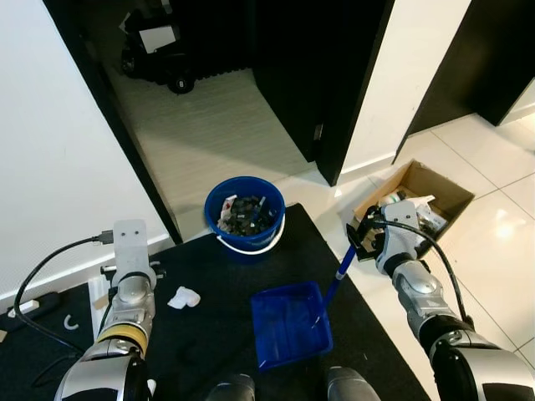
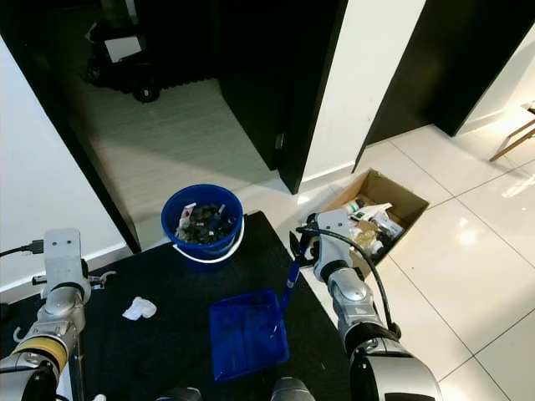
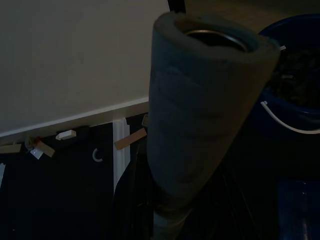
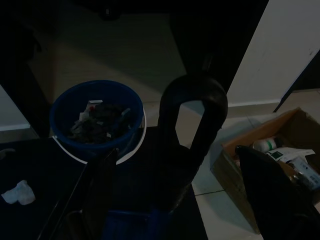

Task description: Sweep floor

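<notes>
A blue dustpan (image 1: 290,324) lies on the black mat (image 1: 209,351) just before me. Its blue handle (image 1: 343,269) rises to my right gripper (image 1: 366,237), which is open around the handle's black looped end (image 4: 192,120). My left arm (image 1: 127,294) stands at the mat's left side. Its gripper is shut on a grey padded broom handle (image 3: 200,115), seen close up in the left wrist view. A white crumpled paper (image 1: 183,297) lies on the mat between the left arm and the dustpan. A blue bucket (image 1: 244,215) full of rubbish stands at the mat's far edge.
An open cardboard box (image 1: 415,200) with bottles and papers sits on the white tiles at the right. A dark doorway (image 1: 209,109) with grey flooring opens straight ahead, with a wheeled machine (image 1: 155,50) inside. A black cable (image 1: 42,267) and small scraps lie by the left wall.
</notes>
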Tool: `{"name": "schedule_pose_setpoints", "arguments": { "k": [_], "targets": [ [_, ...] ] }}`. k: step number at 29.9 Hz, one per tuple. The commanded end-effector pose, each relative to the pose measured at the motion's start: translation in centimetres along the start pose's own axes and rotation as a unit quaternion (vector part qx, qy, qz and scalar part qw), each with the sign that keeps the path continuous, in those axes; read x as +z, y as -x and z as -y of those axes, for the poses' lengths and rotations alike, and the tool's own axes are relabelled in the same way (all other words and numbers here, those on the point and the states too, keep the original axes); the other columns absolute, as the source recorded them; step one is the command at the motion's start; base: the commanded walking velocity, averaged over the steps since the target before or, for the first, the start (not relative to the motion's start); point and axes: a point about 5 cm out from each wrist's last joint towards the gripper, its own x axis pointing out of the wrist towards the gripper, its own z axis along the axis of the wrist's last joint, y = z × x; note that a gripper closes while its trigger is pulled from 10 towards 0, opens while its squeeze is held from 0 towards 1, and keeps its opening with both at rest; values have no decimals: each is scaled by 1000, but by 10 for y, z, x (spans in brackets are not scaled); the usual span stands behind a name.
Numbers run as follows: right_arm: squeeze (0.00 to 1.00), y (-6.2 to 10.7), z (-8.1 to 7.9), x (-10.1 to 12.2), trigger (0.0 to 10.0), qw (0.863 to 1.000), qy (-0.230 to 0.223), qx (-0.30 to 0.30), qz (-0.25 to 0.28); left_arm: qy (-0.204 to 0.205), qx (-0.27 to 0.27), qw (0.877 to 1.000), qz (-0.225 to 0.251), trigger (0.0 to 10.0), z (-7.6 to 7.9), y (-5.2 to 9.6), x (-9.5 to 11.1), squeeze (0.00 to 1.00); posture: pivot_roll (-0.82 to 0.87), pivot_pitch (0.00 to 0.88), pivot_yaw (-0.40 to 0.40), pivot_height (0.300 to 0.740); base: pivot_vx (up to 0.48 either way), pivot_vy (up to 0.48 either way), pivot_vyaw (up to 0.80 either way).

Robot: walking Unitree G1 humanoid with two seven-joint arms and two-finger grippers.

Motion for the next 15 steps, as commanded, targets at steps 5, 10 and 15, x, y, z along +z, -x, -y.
{"name": "schedule_pose_setpoints", "arguments": {
  "k": [5, 10, 15],
  "targets": [
    [0, -2, 1, -2, 10000, 1000, -6, 10, -23, 6, 0, 1000, 30, 10000, -5, -2, 11, 0, 118, 0, -48, 740, 0, 0, 0],
    [0, -5, 2, 1, 10000, 999, 5, 22, -34, 3, 2, 999, 39, 10000, -10, -3, 15, 0, 145, 79, -68, 740, 0, 0, 0],
    [0, -8, 4, 5, 10000, 999, 15, 26, -34, 13, 4, 998, 55, 10000, -14, -3, 20, 0, 147, 108, -79, 740, 0, 0, 0]
  ]
}}
